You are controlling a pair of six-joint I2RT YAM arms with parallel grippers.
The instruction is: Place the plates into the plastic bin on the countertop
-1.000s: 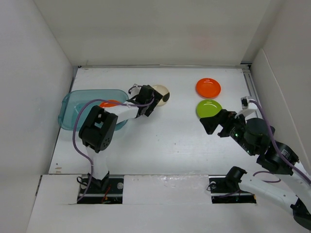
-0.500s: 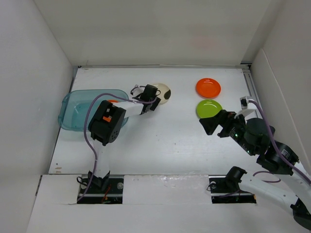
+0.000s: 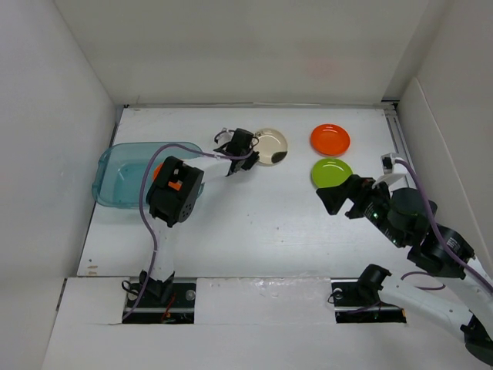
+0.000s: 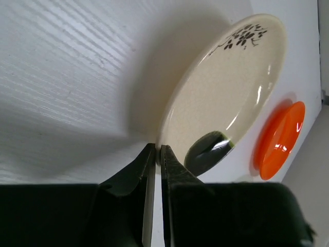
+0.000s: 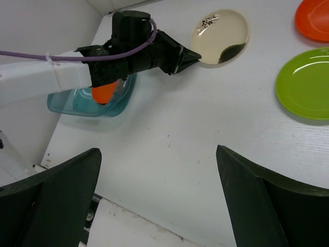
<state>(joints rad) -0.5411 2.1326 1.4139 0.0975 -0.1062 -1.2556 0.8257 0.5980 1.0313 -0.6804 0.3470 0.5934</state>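
Observation:
The cream plate (image 3: 271,145) (image 4: 226,92) (image 5: 221,33) with a dark patch lies at the back middle of the white countertop (image 3: 254,223). My left gripper (image 3: 251,146) (image 4: 158,149) (image 5: 197,55) is shut, its tips pinched on that plate's left rim. An orange plate (image 3: 330,139) (image 4: 280,139) and a lime green plate (image 3: 331,172) (image 5: 306,82) rest further right. The teal plastic bin (image 3: 115,166) (image 5: 67,105) stands at the left, and another orange plate (image 3: 160,168) (image 5: 103,92) lies inside it. My right gripper (image 3: 339,202) (image 5: 158,150) hangs open over bare countertop, near the green plate.
White walls enclose the countertop on the left, back and right. The left arm's forearm and purple cable (image 3: 142,193) reach over the bin's right end. A raised white ledge (image 3: 262,301) with both arm bases runs along the front edge.
The left gripper has gone from open to shut at the cream plate's rim and moved toward the back; the plate has shifted right. The right arm has not moved.

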